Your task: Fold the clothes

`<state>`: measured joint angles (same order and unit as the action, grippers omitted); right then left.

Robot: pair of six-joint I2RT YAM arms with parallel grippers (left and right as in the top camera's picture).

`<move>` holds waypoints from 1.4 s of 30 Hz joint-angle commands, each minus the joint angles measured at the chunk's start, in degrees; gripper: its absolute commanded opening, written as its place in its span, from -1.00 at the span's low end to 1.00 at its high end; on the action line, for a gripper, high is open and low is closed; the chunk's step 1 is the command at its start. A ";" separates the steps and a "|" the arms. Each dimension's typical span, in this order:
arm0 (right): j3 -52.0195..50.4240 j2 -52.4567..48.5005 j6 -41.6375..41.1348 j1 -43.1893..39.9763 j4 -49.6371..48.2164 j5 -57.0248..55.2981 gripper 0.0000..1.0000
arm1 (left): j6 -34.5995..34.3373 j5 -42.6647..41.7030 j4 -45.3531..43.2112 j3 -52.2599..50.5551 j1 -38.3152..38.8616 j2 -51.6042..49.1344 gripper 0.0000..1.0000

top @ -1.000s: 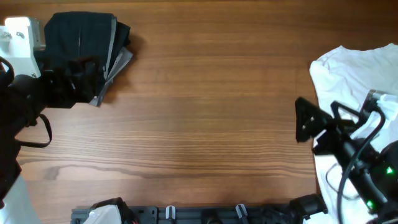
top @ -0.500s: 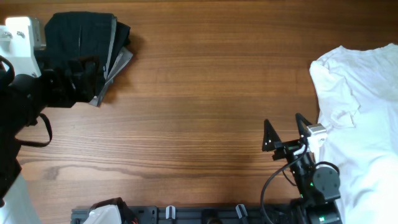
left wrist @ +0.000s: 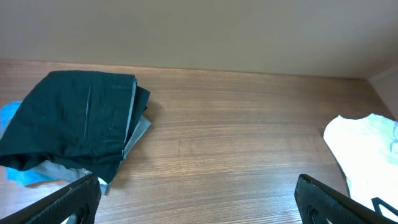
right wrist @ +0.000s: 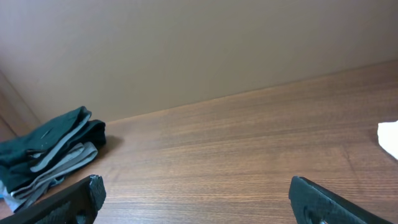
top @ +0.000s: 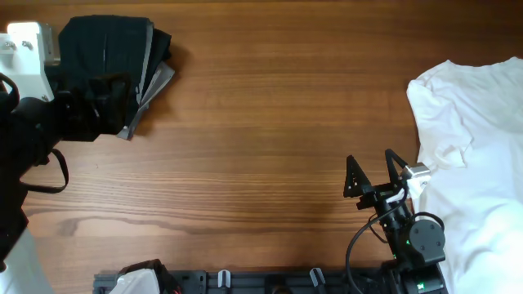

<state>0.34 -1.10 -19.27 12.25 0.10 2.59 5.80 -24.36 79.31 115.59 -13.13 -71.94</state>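
Folded black shorts lie on grey folded shorts at the table's far left; they also show in the left wrist view and the right wrist view. A white shirt lies spread at the right edge and shows in the left wrist view. My left gripper is open and empty, held high over the black stack. My right gripper is open and empty over bare wood, left of the shirt.
The wooden table runs between the two piles. A black rail with clips lies along the front edge. A blue cloth peeks from under the black shorts at the left.
My right arm has drawn back off the white shirt toward the front edge, gripper open and empty. The shirt has settled flat. The left arm has stayed still.
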 commanded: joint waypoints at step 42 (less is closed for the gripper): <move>-0.04 0.83 -0.42 -0.28 -0.26 0.66 0.99 | -0.26 1.22 -76.76 -115.27 12.70 71.71 1.00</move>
<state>0.34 -0.78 -19.27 12.25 -0.03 2.59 5.72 -22.11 2.52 0.64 -0.08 -0.78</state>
